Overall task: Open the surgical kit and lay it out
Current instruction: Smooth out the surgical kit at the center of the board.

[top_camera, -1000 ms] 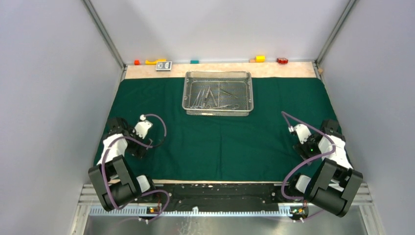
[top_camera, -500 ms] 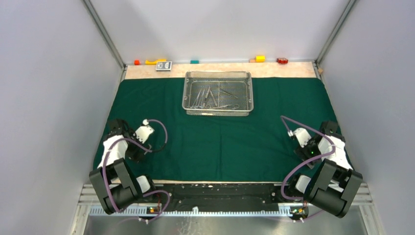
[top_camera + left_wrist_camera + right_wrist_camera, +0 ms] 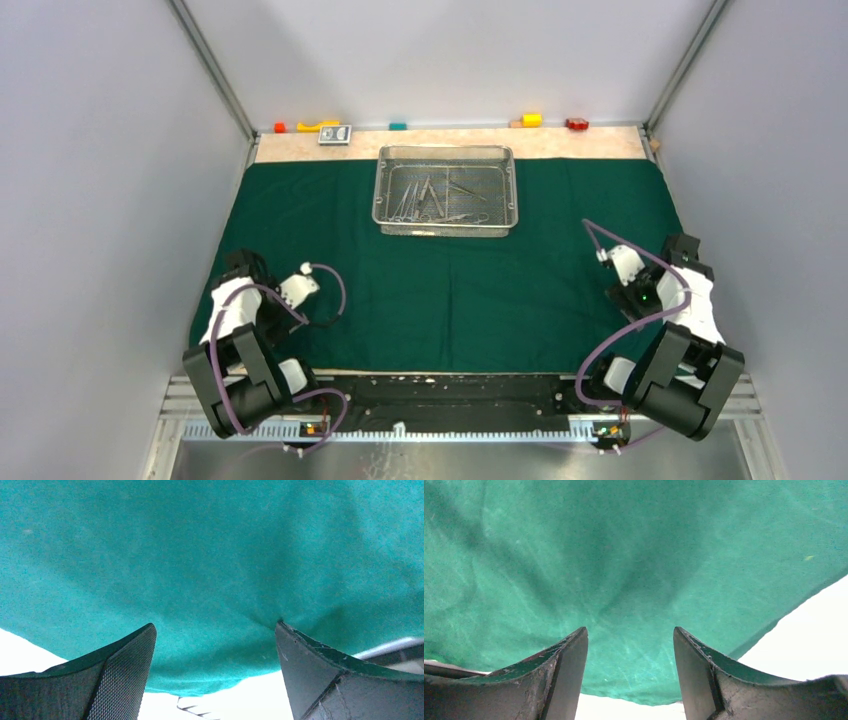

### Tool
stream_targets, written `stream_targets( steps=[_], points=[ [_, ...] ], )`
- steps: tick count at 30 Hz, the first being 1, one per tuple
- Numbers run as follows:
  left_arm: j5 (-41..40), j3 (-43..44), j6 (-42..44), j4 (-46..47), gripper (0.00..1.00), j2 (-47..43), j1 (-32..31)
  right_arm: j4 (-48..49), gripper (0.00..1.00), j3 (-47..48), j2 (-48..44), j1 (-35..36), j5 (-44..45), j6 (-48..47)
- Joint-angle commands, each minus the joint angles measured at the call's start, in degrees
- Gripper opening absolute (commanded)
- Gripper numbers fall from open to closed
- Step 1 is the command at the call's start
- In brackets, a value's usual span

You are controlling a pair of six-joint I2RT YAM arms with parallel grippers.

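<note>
The large dark green cloth [image 3: 450, 290] is lying spread flat over the table [image 3: 300, 146], reaching from near edge to far. The silver rectangular wire-mesh tray [image 3: 378, 190] is sitting on the cloth's far-centre part, w/ the slim steel instruments [image 3: 430, 198] heaped inside it.

Both arms are backing off. Over the last sec the L gripper [image 3: 215, 627] has been sliding toward the near-left corner. The R gripper [image 3: 630, 630] has been drifting out toward the right edge.

L jaws are standing wide apart, nothing between them, just fabric below. R jaws are parted too, gripping nothing, w/ a slight pucker in the cloth ahead of them.

I'm reading that as both having let go, so the unfolding is prob. finished. The instruments are now waiting to be lifted out and laid in a row.
</note>
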Motion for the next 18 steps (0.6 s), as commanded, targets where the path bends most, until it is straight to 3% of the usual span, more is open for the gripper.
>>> stream_targets(
  steps=[1, 5, 10, 14, 18],
  points=[
    [-0.1, 0.4, 4.5, -9.5, 0.93, -1.6, 0.5, 0.8, 0.63, 4.5, 1.9, -0.7, -2.0, 2.1],
    [4.8, 5.3, 5.4, -13.1, 0.94, -4.5, 0.5, 0.9, 0.63, 6.3, 2.2, -0.7, -2.7, 2.8],
    [12.7, 12.2, -1.9, -9.7, 0.96, -2.5, 0.6, 3.5, 0.62, 6.1, 5.0, -0.7, -3.1, 3.7],
    [12.8, 11.9, -6.4, -3.3, 0.96, 1.5, 0.9, 6.0, 0.62, 3.8, 7.3, -1.2, -2.1, 2.0],
    [10.8, 9.2, -5.3, -0.4, 0.95, 4.8, 2.5, 6.3, 0.61, 1.0, 7.7, -3.1, -1.3, -1.3]
  ],
)
